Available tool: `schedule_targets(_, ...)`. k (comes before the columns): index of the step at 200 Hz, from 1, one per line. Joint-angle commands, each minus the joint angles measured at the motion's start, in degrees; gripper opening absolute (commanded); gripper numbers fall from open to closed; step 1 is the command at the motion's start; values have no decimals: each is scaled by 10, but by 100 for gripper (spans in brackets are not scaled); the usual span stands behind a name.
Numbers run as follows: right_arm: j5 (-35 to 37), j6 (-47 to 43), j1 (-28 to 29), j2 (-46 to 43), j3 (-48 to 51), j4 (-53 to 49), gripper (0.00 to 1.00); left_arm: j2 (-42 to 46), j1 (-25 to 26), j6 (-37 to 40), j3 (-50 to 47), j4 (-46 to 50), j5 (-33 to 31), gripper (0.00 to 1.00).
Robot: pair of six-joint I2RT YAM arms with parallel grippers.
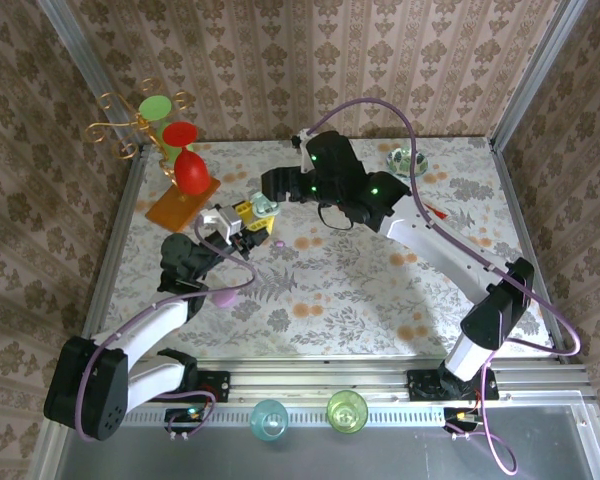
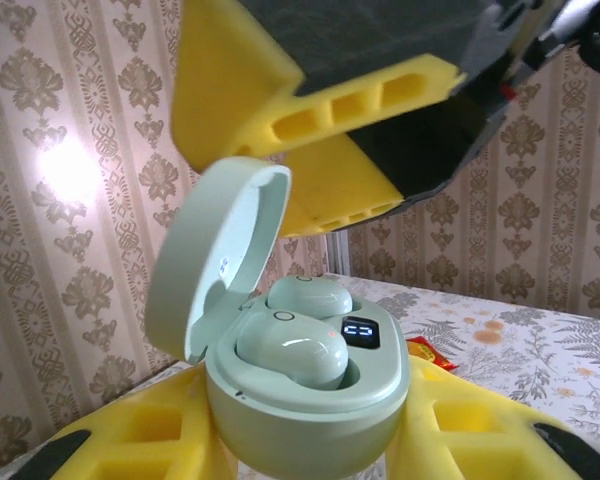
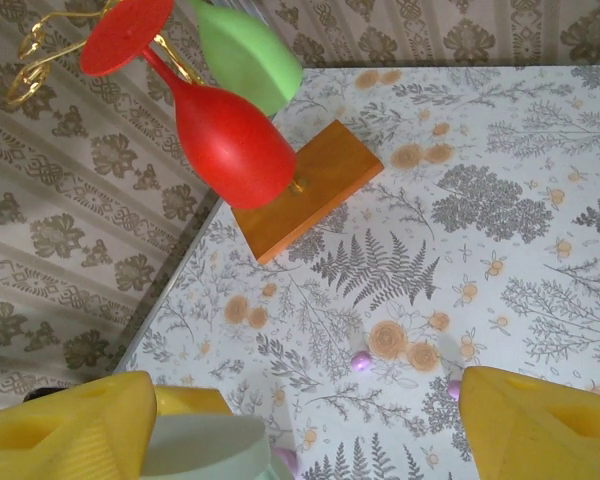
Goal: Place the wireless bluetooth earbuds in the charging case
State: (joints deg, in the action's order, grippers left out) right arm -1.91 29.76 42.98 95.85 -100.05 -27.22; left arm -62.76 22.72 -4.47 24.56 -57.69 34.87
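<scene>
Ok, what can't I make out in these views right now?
- Left wrist view: the charging case has its base cut off by the bottom edge and flanked by the left jaws.
- Right wrist view: one lilac earbud sits partly behind the right jaws. The case is cut by the bottom edge, its inside hidden.
- Top view: the case is too small and crowded by both jaws to show its contents.

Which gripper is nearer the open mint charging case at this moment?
Left. The left gripper holds the charging case between its fingers, lid open with two earbuds seated inside. The right gripper hangs open close above the case, not gripping it.
</scene>
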Motion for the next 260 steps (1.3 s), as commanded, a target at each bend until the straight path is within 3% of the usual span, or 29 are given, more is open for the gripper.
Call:
schedule_targets(1, -11, -10, 1, -24, 19, -15, 80, 8, -5, 0, 27, -1, -29, 23)
schedule_targets(30, -29, 8, -4, -58, 57, 12, 80, 1, -5, -12, 32, -7, -33, 24)
schedule_targets(82, -304, 242, -72, -100, 201, 278, 79, -17, -1, -51, 41, -54, -21, 23)
schedule_targets(111, -362, 316, -76, -80, 224, 338, 79, -24, 2, -60, 50, -58, -23, 23)
schedule_targets(148, -397, 400, -76, -54, 254, 457, 73, -34, 10, -58, 59, -63, -24, 23)
schedule_targets(176, -410, 423, -75, -41, 252, 484, 65, -39, 13, -55, 59, -64, -25, 24)
schedule_targets(219, -412, 429, -75, -33, 254, 480, 36, -41, 17, -53, 61, -64, -24, 24)
schedule_targets(260, -406, 429, -77, -34, 261, 479, 24, -37, 18, -50, 60, -53, -22, 29)
